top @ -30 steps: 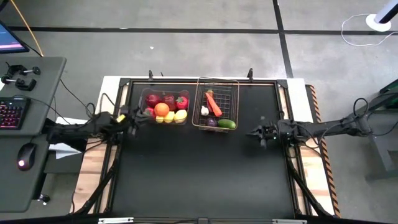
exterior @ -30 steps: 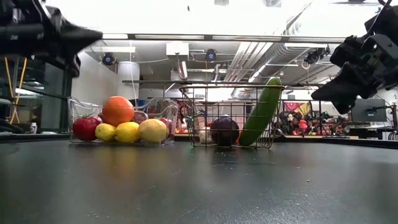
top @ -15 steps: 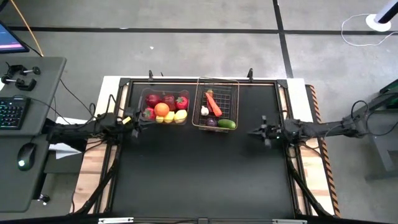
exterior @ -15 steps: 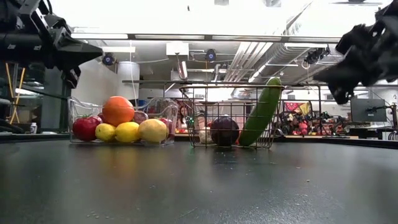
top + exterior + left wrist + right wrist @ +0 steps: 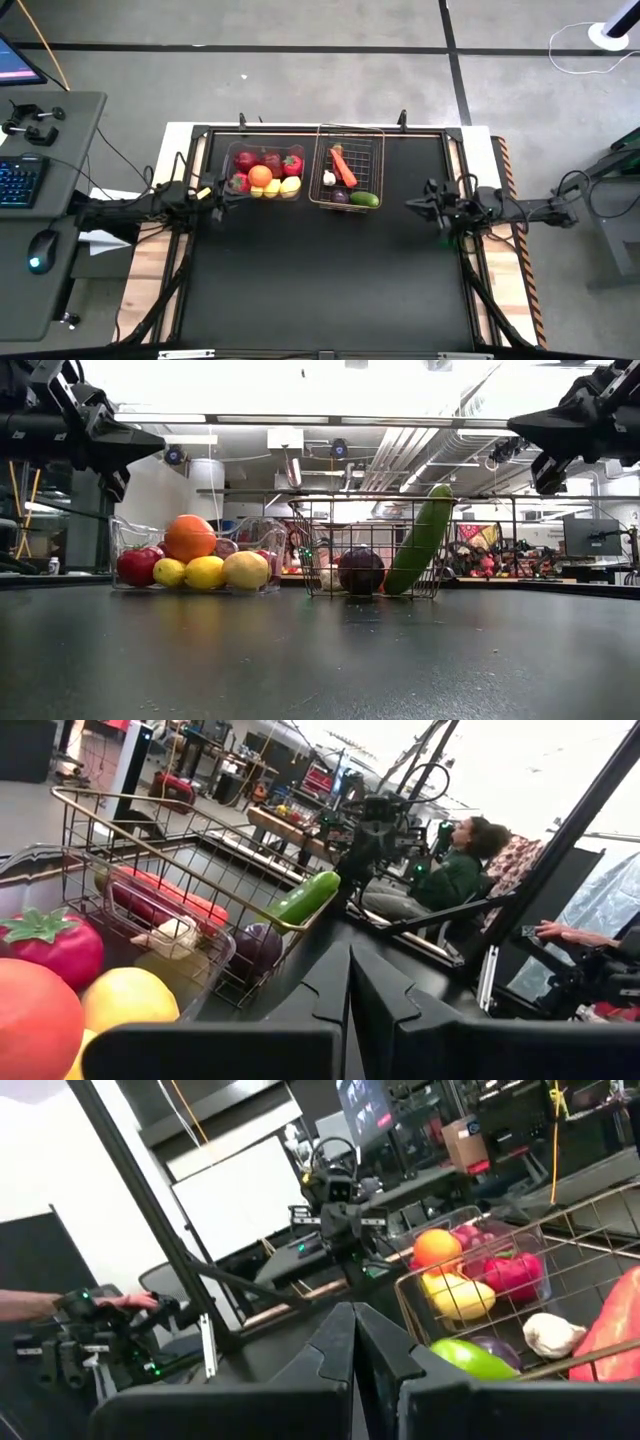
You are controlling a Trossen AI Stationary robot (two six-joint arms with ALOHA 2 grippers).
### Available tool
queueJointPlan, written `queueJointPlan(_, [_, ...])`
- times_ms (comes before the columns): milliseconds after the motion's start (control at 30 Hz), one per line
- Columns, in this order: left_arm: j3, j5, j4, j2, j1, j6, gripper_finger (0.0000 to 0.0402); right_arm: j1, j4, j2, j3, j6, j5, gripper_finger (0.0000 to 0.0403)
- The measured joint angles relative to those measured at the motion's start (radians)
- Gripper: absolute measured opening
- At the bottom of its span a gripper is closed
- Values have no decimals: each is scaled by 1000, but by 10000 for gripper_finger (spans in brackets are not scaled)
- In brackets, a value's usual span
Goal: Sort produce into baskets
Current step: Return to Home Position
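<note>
A clear plastic bin (image 5: 265, 172) at the table's far middle holds red apples, an orange (image 5: 260, 175) and lemons (image 5: 205, 572). Beside it on the right, a wire-mesh basket (image 5: 347, 170) holds a carrot (image 5: 343, 166), garlic (image 5: 329, 178), a purple eggplant (image 5: 361, 570) and a green cucumber (image 5: 420, 540), which leans against the basket's wall. My left gripper (image 5: 218, 190) hovers shut and level just left of the bin. My right gripper (image 5: 410, 206) hovers shut and level to the right of the basket. Neither holds anything.
The near half of the black table (image 5: 320, 290) lies bare in front of both containers. A desk with a keyboard (image 5: 18, 182) and a mouse stands off the left edge. Beyond the table, the left wrist view shows a seated person (image 5: 455, 865).
My right gripper has risen and tipped up from slanting downward to level, drawing back a little toward the table's right edge. My left gripper has tipped slightly to level. The produce and both containers have not moved.
</note>
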Motion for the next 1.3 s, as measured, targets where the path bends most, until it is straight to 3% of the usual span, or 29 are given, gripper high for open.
queueJointPlan(733, [0, 1, 1, 0, 0, 0, 0, 2, -33, 26, -1, -1, 0, 0])
queueJointPlan(1033, [0, 1, 1, 0, 0, 0, 0, 1, -93, 32, 0, -361, -5, 0])
queueJointPlan(1300, [0, 1, 1, 0, 0, 0, 0, 1, -94, 34, 0, -388, -5, 0])
